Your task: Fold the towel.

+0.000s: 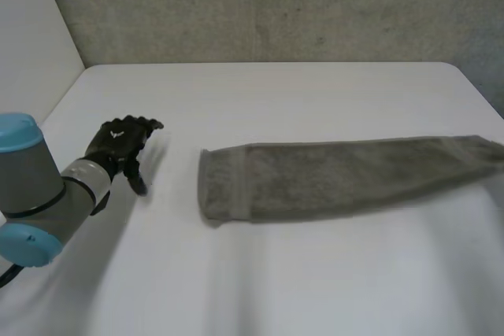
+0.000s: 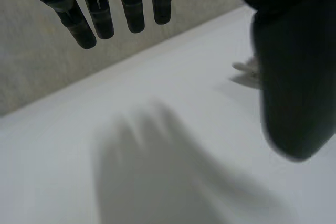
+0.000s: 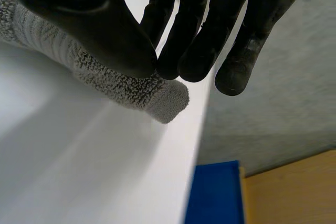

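Grasp step: towel [image 1: 339,175] end is pinched by right robot hand [image 3: 79,19]; left robot hand [image 1: 122,141] open, empty. Next: end to be carried to opp. hem.

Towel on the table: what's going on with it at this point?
The towel lies as a long narrow strip across the white table. The right hand pinches one end of it between thumb and fingers, close to the table's edge. The left hand is open above bare table, off the towel's other end and not touching it. A fold across the strip has not yet been made.
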### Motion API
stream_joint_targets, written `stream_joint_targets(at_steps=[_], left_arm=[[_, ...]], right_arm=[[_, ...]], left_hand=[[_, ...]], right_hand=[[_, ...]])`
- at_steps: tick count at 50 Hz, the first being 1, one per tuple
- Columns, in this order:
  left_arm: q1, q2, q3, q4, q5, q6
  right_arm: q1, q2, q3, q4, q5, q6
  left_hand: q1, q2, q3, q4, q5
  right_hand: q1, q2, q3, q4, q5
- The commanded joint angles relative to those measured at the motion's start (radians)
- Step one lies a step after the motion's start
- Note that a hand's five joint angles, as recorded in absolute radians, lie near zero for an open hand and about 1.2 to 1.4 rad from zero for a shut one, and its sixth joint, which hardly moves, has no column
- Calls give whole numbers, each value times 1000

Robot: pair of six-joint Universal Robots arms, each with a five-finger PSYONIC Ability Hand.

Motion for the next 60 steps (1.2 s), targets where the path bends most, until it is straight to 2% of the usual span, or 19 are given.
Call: stream_joint_targets(at_steps=[1, 2, 7, 9, 10, 11, 17, 21, 22, 23, 24, 25, 26, 27, 35, 42, 52, 57, 60], left_arm=[[-35, 95, 1, -2, 2, -17], [-49, 117, 6, -2, 2, -28], [-66, 162, 18, -2, 0, -59], [-68, 168, 23, 0, 0, -62], [-69, 169, 29, 0, 0, -65], [-69, 169, 29, 0, 0, -65], [-86, 154, 38, -2, -1, -66], [-89, 149, 37, -2, -1, -66], [-89, 149, 37, -2, -1, -66], [-89, 149, 37, 0, -1, -66], [-89, 151, 38, 0, -1, -66], [-89, 151, 38, 0, -1, -66], [-89, 152, 38, 0, -1, -66], [-92, 154, 38, 0, -3, -66], [-124, 154, 37, -2, -1, -66], [-184, 136, 35, 6, 0, -65], [-282, 27, 34, 0, -1, -54], [-292, -25, 24, -13, 0, -51], [-292, -58, 26, -43, 0, -24]], right_arm=[[113, -91, -97, 56, -4, 10], [113, -91, -97, 56, -4, 10], [341, -157, -132, 50, -1, 7], [527, -152, -146, 27, 0, -1], [528, -152, -146, 27, 0, -1], [620, -143, -148, 3, 2, -3], [924, 13, -146, -94, 3, -3], [1006, 92, -151, -102, 5, -1], [1034, 125, -155, -103, 5, -1], [1051, 145, -158, -105, 8, 0], [1051, 145, -158, -105, 8, 0], [1054, 150, -161, -106, 14, 2], [1054, 150, -161, -106, 14, 2], [1051, 145, -169, -106, 26, 7], [976, 24, -105, -89, 125, 39], [790, -100, 114, -89, 100, 220], [637, -91, 326, -122, 4, 241], [581, -85, 368, -171, 5, 241], [563, -86, 382, -186, 7, 241]], left_hand=[[-84, -80, -66, -82, -205], [-87, -83, -69, -84, -208], [-84, -80, -66, -82, -205], [-84, -80, -66, -82, -205], [-84, -80, -66, -82, -205], [-84, -80, -66, -82, -205], [-84, -80, -66, -82, -205], [-84, -80, -66, -82, -205], [-84, -80, -66, -82, -205], [-84, -80, -66, -82, -205], [-84, -80, -66, -82, -205], [-84, -80, -66, -82, -205], [-84, -80, -66, -82, -205], [-84, -80, -66, -82, -205], [-87, -83, -69, -84, -208], [-84, -80, -66, -82, -205], [-29, -24, -10, -26, -149], [177, 182, 195, 180, 57], [466, 471, 485, 469, 346]], right_hand=[[93, 67, 63, 63, 53], [93, 67, 63, 63, 53], [93, 67, 63, 63, 53], [93, 67, 63, 63, 53], [93, 67, 63, 63, 53], [93, 67, 63, 63, 53], [93, 67, 63, 63, 53], [93, 67, 63, 63, 53], [-28, -54, -58, -58, -68], [-320, -346, -350, -350, -360], [-322, -349, -353, -353, -363], [-735, -761, -766, -765, -776], [-739, -765, -770, -769, -780], [-1128, -1154, -1159, -1158, -1169], [-1128, -1154, -1159, -1158, -1169], [-1128, -1154, -1159, -1158, -1169], [-1128, -1154, -1159, -1158, -1169], [-890, -916, -921, -920, -931], [-690, -717, -721, -720, -731]])
